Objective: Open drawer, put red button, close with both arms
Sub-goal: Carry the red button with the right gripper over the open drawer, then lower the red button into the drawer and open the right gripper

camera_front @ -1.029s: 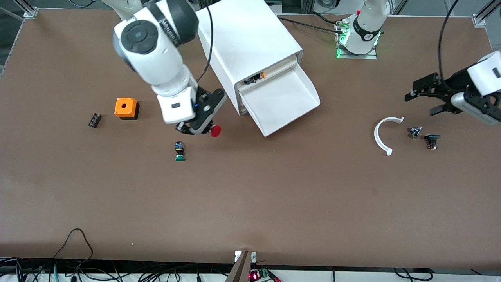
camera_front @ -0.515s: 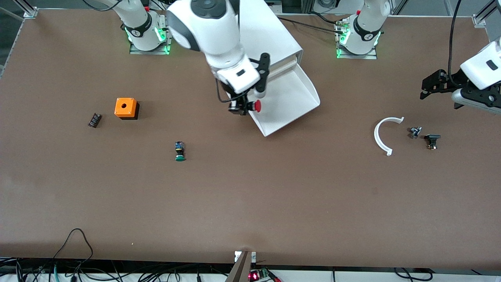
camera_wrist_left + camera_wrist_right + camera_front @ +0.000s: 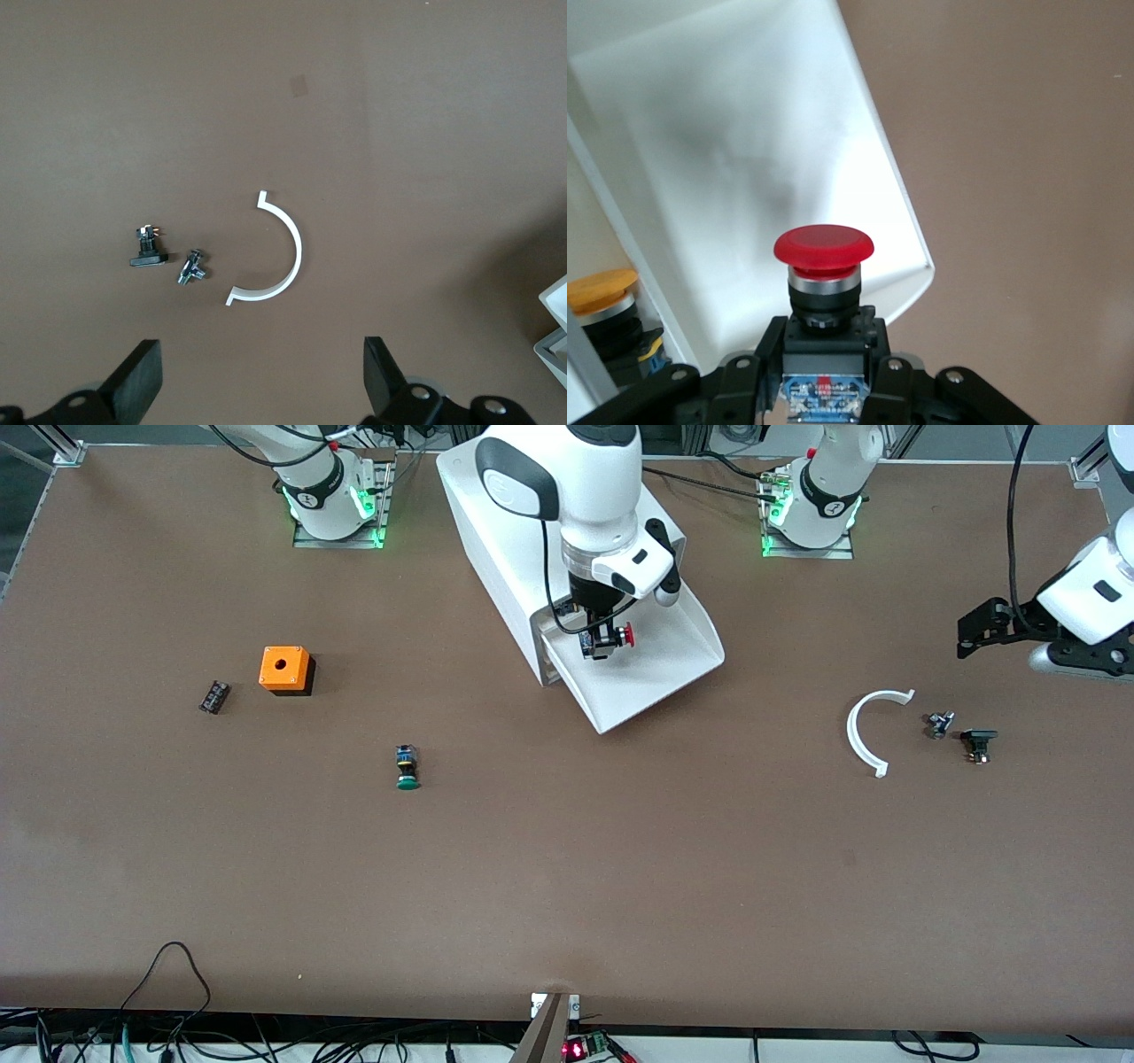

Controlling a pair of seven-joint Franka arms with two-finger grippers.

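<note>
- Over the open drawer [image 3: 651,660], the right gripper [image 3: 602,640] hangs with its fingers clamped on the black-and-blue body of the red button [image 3: 626,635]; the red cap sticks out past the fingertips.
- On the button's body, the right wrist view shows a small blue label [image 3: 822,390] with print too fine to read.
- Pulled out of the white cabinet [image 3: 540,522], the drawer is a shallow white tray with a flared lip.
- Inside the tier above, an orange-capped piece [image 3: 601,292] shows.
- Toward the left arm's end of the table, the left gripper [image 3: 982,627] waits in the air, fingers spread wide and empty, above a white curved strip [image 3: 275,257] and two small dark parts [image 3: 168,257].
- Near the right arm's end lie a green-capped button [image 3: 407,768], an orange box [image 3: 284,669] and a small dark block [image 3: 213,696].
</note>
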